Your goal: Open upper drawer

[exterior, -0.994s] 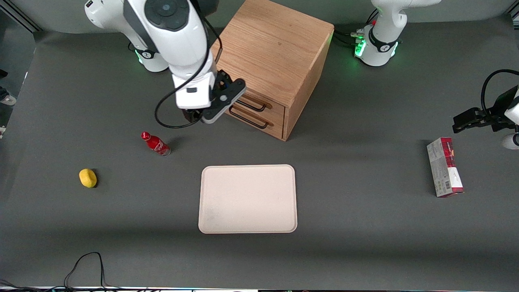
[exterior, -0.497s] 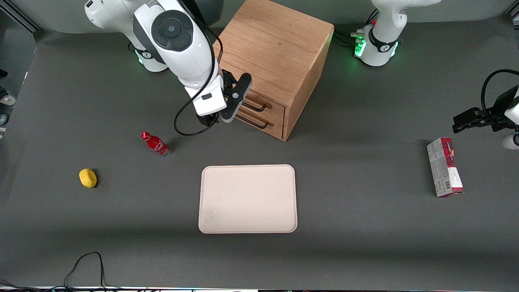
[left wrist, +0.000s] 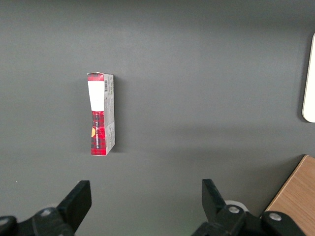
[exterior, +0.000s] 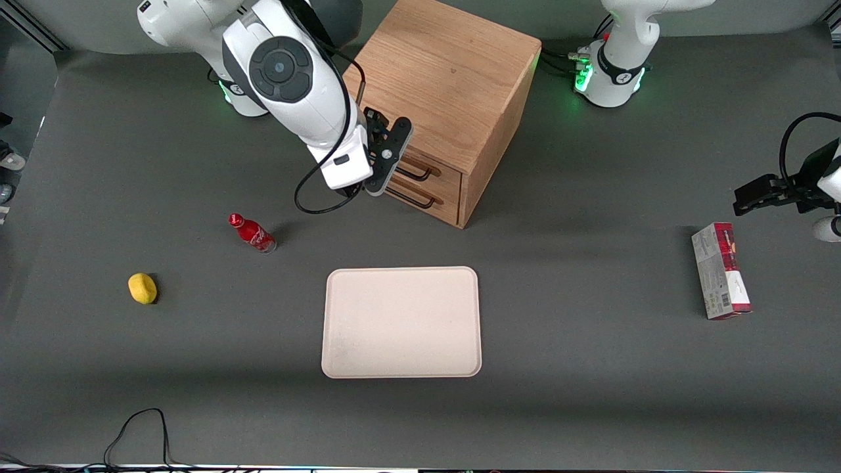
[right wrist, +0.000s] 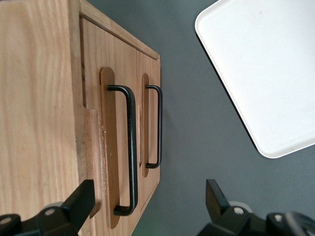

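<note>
The light oak cabinet (exterior: 447,79) stands at the back of the table, both drawers shut. The upper drawer (exterior: 441,172) has a long black bar handle (exterior: 415,172); the matching lower drawer (exterior: 439,197) sits under it. My right gripper (exterior: 358,190) hangs just in front of the drawer fronts, at the end toward the working arm. In the right wrist view the gripper (right wrist: 147,206) is open wide and empty. The end of the upper drawer's handle (right wrist: 132,147) shows between the fingers, well below them. The lower handle (right wrist: 158,128) is beside it.
A cream tray (exterior: 401,322) lies nearer the front camera than the cabinet and also shows in the right wrist view (right wrist: 266,64). A red bottle (exterior: 251,232) and a yellow fruit (exterior: 142,288) lie toward the working arm's end. A red and grey box (exterior: 720,270) lies toward the parked arm's end.
My gripper has moved toward the cabinet's drawer fronts and turned, its fingers still well above the upper drawer's handle end. The drawers have not moved.
</note>
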Available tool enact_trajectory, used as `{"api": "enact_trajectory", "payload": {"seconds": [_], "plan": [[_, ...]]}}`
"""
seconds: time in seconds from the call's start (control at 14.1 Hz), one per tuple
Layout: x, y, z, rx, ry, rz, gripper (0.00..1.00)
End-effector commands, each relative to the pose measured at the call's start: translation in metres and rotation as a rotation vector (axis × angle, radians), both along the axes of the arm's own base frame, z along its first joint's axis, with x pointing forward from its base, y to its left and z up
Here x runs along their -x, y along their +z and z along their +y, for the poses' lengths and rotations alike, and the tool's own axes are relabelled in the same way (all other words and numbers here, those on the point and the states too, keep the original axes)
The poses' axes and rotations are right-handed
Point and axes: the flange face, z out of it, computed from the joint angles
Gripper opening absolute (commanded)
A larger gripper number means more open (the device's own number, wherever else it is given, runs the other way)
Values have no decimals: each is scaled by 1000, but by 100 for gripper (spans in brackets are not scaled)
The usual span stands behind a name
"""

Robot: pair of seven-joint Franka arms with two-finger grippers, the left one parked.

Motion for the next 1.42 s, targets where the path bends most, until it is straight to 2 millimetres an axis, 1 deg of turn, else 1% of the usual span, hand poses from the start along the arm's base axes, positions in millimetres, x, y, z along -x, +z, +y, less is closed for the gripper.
{"api": "enact_trajectory", "payload": {"seconds": [0.0, 0.07, 0.14, 0.28, 0.64, 0.78, 0.92, 1.14, 1.35], "plan": [[14, -14, -7, -32, 7, 8, 100], [20, -16, -4, -28, 17, 8, 100], [19, -20, -4, -28, 16, 2, 100], [20, -35, -4, -27, 8, -3, 100], [19, -57, -6, -29, -5, -23, 100], [19, -69, -6, -29, -12, -31, 100], [27, -78, 4, -31, 5, -38, 100], [27, -92, 3, -31, -4, -47, 100], [22, -102, 0, -12, -3, -60, 100]]}}
